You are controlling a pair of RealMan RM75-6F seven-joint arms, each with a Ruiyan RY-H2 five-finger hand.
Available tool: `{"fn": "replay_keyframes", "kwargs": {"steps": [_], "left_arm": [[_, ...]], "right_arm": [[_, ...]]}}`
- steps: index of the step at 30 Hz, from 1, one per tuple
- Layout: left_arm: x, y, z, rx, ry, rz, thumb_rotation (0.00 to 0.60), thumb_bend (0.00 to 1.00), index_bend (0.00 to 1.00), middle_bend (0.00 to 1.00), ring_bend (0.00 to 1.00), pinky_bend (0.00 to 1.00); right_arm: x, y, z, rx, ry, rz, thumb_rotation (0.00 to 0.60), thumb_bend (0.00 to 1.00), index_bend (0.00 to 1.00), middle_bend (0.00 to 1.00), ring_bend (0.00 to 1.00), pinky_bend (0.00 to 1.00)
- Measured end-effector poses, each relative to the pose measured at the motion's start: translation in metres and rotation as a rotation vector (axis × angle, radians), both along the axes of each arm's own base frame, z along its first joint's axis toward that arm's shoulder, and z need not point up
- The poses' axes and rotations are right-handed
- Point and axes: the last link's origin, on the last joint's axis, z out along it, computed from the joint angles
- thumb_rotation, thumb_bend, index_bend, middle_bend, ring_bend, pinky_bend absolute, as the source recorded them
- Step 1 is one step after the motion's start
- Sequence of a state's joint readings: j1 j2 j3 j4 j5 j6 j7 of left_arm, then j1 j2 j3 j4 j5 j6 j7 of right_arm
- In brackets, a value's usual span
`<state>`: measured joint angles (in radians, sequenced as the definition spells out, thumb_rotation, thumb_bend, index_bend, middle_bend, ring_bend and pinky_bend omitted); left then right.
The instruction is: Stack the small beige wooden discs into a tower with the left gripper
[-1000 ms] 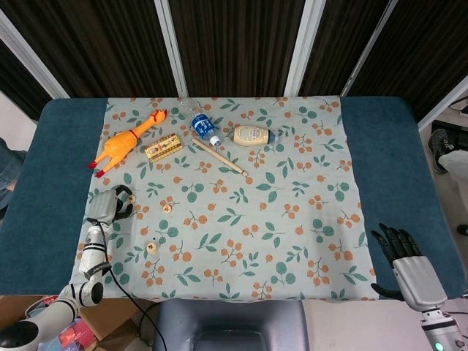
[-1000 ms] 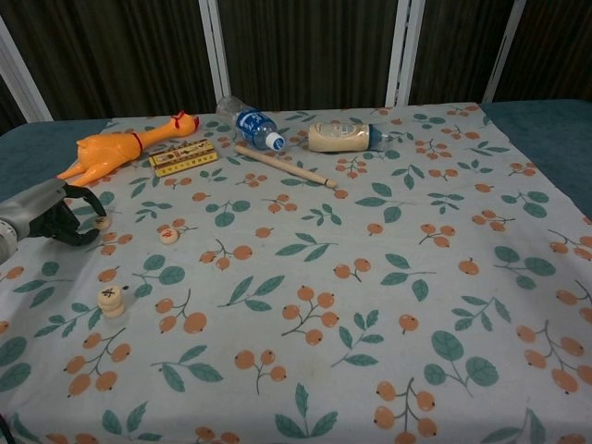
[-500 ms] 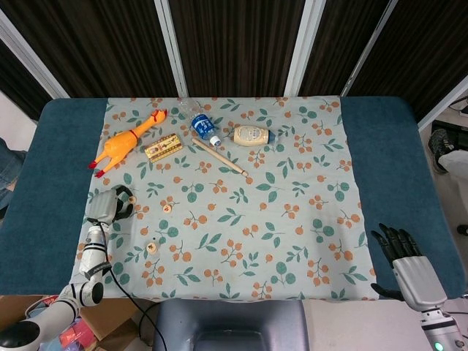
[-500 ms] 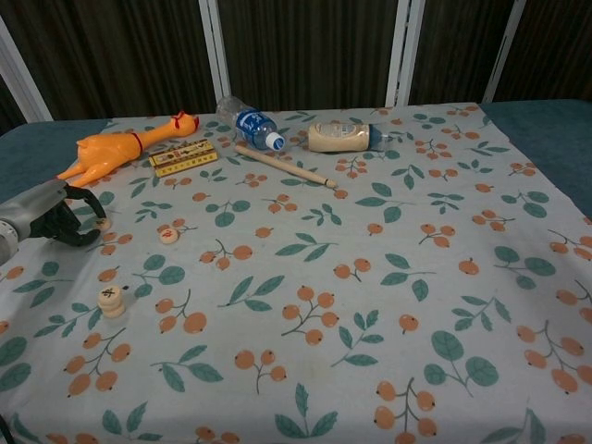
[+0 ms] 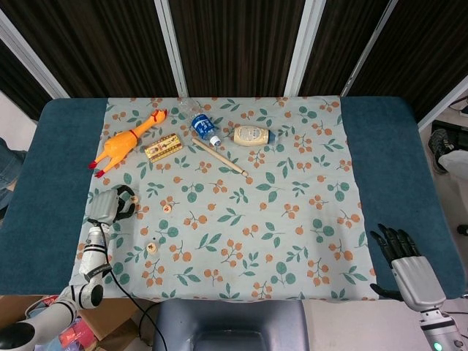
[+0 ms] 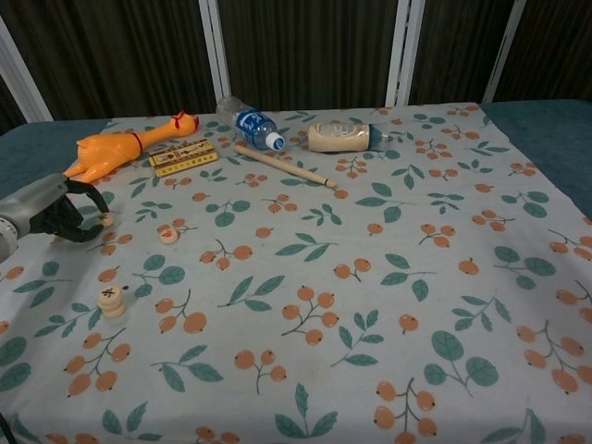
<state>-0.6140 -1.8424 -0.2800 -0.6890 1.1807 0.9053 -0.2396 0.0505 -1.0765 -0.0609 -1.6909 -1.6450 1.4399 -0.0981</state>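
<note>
Lifted a little since a moment ago, the left robot hand [image 6: 57, 209] hangs at the bench's left side, its curled fingers around a wooden disc [image 6: 106, 220]; whether they grip it is hard to tell. Two discs sit stacked [image 6: 112, 301] nearby, another disc [image 6: 170, 235] lies apart. The right robot hand [image 5: 398, 256] rests spread and empty, unseen in the chest view.

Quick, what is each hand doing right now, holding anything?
Left hand: fingers curled around a small disc; whether it grips it cannot be told.
Right hand: open, holding nothing.
</note>
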Motion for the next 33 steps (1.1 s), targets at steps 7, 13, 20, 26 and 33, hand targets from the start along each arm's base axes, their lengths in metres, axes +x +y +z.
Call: {"fn": "replay_keyframes", "kwargs": {"steps": [7,13,20,26,33], "left_arm": [[0.011,-0.016,0.01,-0.01,-0.068,-0.056,0.6,0.4,0.51,1.0,1.0,1.0],[0.028,-0.051,0.022,-0.084,-0.149,-0.107,0.6,0.4,0.5,1.0,1.0,1.0],[0.03,-0.106,0.035,-0.164,-0.119,-0.154,0.6,0.4,0.49,1.0,1.0,1.0],[0.03,-0.122,0.026,-0.189,-0.08,-0.177,0.6,0.4,0.47,1.0,1.0,1.0],[0.03,-0.128,0.02,-0.198,-0.077,-0.183,0.6,0.4,0.47,1.0,1.0,1.0]], "right_arm": [[0.001,0.0,-0.002,0.01,0.005,0.005,0.6,0.18,0.0,0.0,0.0,0.03],[0.002,0.001,-0.004,0.022,0.006,0.016,0.6,0.18,0.0,0.0,0.0,0.03],[0.003,0.004,-0.005,0.031,0.002,0.027,0.6,0.18,0.0,0.0,0.0,0.03],[0.003,0.005,-0.003,0.032,-0.004,0.034,0.6,0.18,0.0,0.0,0.0,0.03],[0.003,0.006,-0.002,0.031,-0.008,0.036,0.6,0.18,0.0,0.0,0.0,0.03]]}}
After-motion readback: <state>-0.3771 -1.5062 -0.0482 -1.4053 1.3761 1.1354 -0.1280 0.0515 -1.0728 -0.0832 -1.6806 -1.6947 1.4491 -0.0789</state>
